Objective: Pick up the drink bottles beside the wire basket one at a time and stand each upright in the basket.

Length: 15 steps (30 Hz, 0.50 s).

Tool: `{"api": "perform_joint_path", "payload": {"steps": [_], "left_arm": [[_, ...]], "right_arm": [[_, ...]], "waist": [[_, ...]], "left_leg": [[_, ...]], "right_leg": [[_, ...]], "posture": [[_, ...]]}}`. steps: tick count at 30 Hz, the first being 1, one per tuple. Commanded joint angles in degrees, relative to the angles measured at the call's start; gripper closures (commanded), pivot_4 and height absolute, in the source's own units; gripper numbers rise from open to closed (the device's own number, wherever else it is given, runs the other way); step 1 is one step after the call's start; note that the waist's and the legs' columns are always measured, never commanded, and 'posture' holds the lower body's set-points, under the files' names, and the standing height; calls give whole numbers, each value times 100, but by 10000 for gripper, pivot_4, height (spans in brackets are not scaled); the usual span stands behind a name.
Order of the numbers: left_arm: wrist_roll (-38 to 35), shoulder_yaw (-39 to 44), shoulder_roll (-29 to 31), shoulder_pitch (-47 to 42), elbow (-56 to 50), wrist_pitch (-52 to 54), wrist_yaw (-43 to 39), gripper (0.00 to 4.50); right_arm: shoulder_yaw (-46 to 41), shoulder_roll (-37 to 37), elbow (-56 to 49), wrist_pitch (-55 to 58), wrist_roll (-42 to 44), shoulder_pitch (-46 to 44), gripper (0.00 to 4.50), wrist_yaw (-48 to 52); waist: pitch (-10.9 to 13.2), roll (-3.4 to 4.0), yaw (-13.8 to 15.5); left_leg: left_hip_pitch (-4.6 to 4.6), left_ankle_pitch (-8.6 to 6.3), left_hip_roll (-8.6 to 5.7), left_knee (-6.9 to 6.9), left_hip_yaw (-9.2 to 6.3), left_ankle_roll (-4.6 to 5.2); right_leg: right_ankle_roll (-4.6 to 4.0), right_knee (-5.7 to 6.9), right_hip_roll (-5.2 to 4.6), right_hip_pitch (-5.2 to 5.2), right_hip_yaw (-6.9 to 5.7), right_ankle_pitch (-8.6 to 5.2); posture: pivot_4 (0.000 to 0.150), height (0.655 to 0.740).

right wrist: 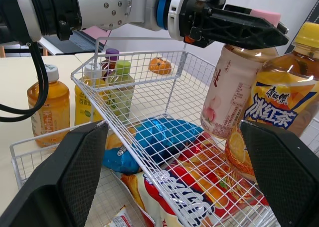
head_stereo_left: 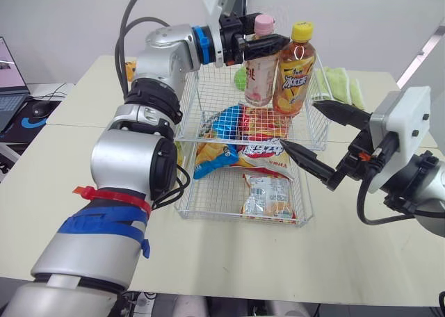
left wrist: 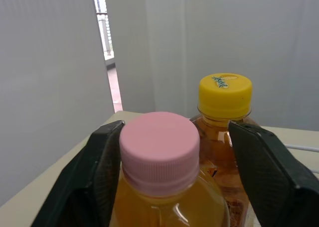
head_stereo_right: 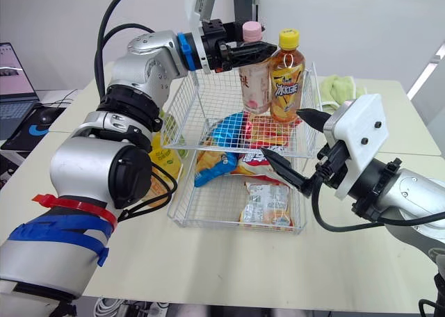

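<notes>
Our left tool is up at the far end of the basket. Its two fingers sit on each side of the pink cap of a bottle. One finger is right against the cap. The other is a little away, so the tool is not closed on it.

The pink bottle stands up inside the basket, just beside a yellow-cap bottle that stands there too. We cannot tell if its bottom rests on the wires.

Our right tool hangs by the right side of the basket. Its fingers are spread wide and hold nothing.

Snack bags lie in the basket. More bottles stand on the surface on the left side of the basket. A green cloth lies behind it.
</notes>
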Motion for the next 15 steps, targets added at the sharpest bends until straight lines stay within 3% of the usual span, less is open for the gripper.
{"api": "perform_joint_path", "payload": {"steps": [1, 9, 12, 15], "left_arm": [[-74, 181, 372, -129, -175, 149, -98, 397], [-218, 463, 1448, 239, -848, 545, 36, 397], [-390, 1027, 2396, 905, -1483, 600, 649, 397], [-666, 1469, 2885, 1895, -2586, 966, 993, 397]], "right_arm": [[-42, -85, 13, -227, 27, -75, 0, 127], [352, -23, 457, -454, -214, -383, 0, 779], [828, 189, 945, -639, -522, -774, 0, 1373], [1141, 363, 1359, -785, -756, -1067, 0, 1950]], "waist": [[0, 0, -24], [0, 1, -38], [0, 5, -73], [0, 6, -127]], "left_leg": [[1, 0, 1, 0, 0, 0], [5, 0, 5, 0, 3, -1], [6, 0, 7, 1, 5, -1], [14, 0, 10, -6, 7, -1]], "right_leg": [[0, 0, 1, 0, 0, 0], [0, 3, 4, -1, 4, 0], [-1, 5, 4, -2, 8, 0], [-2, 10, 6, -5, 16, 1]], "posture": [[1500, 7400], [1500, 7400], [1500, 7400], [1500, 7400]]}}
